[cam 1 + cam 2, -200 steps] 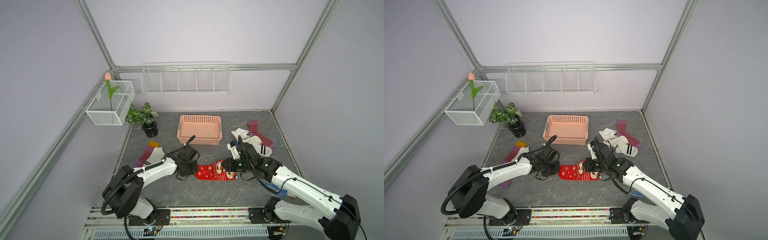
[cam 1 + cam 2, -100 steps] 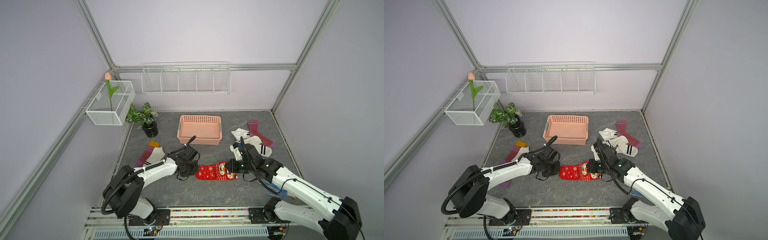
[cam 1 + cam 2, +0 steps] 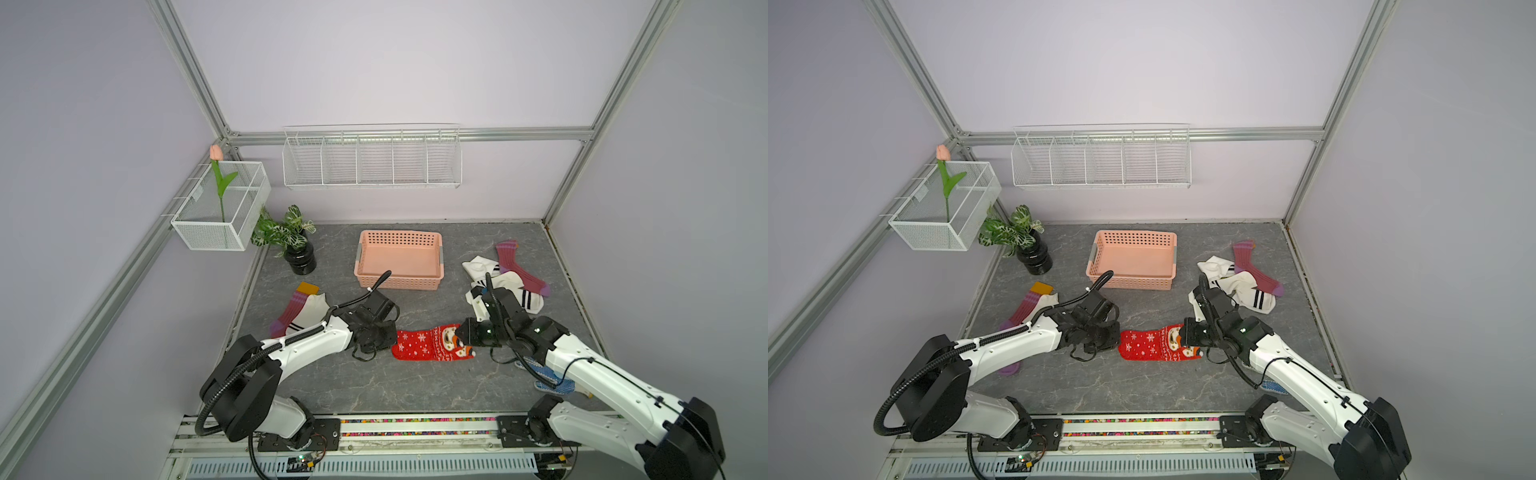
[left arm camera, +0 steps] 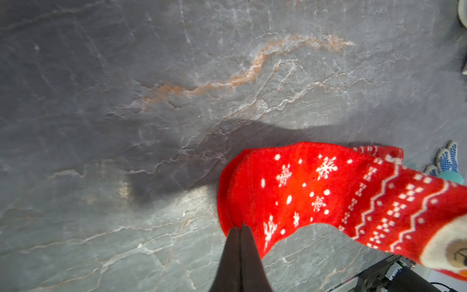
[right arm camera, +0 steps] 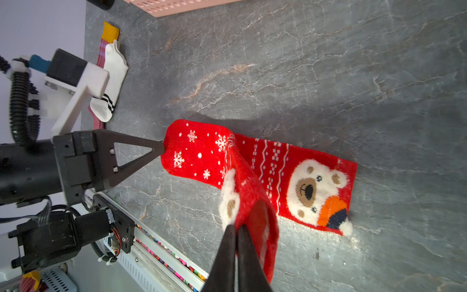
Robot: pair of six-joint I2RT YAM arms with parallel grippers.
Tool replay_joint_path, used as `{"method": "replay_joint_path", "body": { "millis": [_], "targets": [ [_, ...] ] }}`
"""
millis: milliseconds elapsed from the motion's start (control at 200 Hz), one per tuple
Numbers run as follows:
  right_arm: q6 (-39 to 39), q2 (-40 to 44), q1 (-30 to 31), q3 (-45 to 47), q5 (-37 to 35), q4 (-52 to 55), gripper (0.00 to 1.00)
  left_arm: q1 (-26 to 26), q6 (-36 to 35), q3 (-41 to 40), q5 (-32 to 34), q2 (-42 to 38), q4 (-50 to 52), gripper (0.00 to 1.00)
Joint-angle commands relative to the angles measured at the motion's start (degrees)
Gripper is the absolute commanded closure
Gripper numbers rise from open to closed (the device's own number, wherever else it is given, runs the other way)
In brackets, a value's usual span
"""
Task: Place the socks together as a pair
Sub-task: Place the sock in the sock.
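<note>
Red snowflake socks sit mid-table, toward the front. Lower red sock (image 5: pixel 316 187) lies flat on the grey stone table (image 3: pixel 374 386), bear face up. Upper red sock (image 5: pixel 250 192) is laid along it, toes roughly matched. Left gripper (image 4: pixel 241 228), jaws pressed together, pinches the upper toe; whether it also catches the lower one, cannot tell. Right gripper (image 5: pixel 236 228) nips the upper cuff, held clear of the lower sock. Pink basket (image 3: pixel 399 282) stands behind. Left sock heap (image 3: pixel 309 311) and right sock heap (image 3: pixel 511 286) hold striped and maroon socks. Blue dotted gloves (image 3: pixel 552 382) lie under the right arm.
</note>
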State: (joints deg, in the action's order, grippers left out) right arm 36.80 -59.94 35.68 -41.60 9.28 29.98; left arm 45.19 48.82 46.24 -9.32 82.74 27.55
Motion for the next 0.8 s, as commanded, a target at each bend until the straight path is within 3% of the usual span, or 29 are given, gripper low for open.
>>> {"method": "replay_joint_path", "body": {
  "millis": [0,620,660,725,795],
  "targets": [
    [-1.4,0.8,-1.1,1.6,0.4,1.6,0.92,0.4,0.9,0.1,-0.7,0.9,-1.1,1.00],
    [-2.3,-3.8,-5.5,6.3,-2.4,0.8,0.86,0.4,-0.2,-1.0,-0.4,3.1,-2.0,1.00],
    [-2.1,-4.5,-5.6,6.4,-3.8,1.2,0.77,0.4,-0.2,-1.1,-0.1,2.7,-1.9,0.94],
    [-2.1,-5.3,-5.7,6.5,-6.4,1.7,0.76,0.4,-0.1,-1.2,0.4,2.0,-1.9,0.83],
    [-2.0,-5.5,-5.8,6.7,-8.8,1.9,0.72,0.4,-0.2,-1.3,1.0,1.4,-1.4,0.62]
  ]
}}
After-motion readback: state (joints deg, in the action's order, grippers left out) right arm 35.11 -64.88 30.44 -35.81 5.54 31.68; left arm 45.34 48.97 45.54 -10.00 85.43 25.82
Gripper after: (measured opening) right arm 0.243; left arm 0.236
